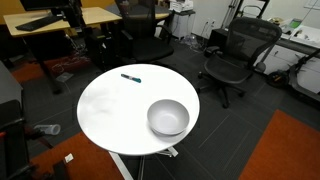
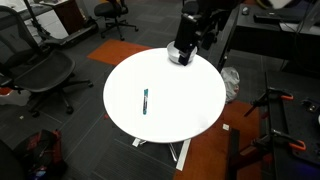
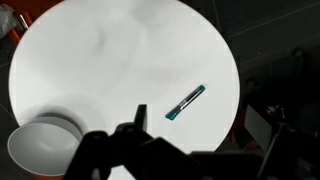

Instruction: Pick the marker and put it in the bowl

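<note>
Seen from the wrist, the bowl (image 3: 42,148) sits just left of the hand and below it, so a careless descent could clip its rim and shove it. The marker (image 3: 185,102) lies flat on the table (image 3: 110,50), ahead and to the right of the hand, well apart from it. It is thin and low, so a misaligned pinch could roll it away. The gripper (image 2: 183,50) hangs high over the table's edge, pointing down and carrying nothing. Its jaws stand fully open.

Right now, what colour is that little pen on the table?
The marker is dark with a teal-blue section; the wrist view shows it best.
</note>
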{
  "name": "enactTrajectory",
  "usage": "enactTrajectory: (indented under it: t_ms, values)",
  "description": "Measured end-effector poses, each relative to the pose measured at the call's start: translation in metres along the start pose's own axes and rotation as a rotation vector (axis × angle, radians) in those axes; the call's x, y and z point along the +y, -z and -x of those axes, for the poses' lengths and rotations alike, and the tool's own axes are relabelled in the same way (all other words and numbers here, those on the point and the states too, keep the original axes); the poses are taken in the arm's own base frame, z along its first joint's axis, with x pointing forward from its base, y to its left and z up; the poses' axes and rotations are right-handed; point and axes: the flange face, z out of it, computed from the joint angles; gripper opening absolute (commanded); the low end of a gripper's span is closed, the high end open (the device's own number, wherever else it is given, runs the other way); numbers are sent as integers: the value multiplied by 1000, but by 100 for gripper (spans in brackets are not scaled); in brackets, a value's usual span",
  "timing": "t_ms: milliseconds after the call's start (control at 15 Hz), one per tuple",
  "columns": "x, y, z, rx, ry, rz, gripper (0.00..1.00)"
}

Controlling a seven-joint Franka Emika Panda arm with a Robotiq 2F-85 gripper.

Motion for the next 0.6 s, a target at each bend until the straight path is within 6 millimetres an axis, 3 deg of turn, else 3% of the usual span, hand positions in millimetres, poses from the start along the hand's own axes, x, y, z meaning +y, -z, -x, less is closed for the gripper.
enactTrajectory:
  t_ms: [600]
  values:
    - [-45, -60, -54, 18, -399, -11, 100]
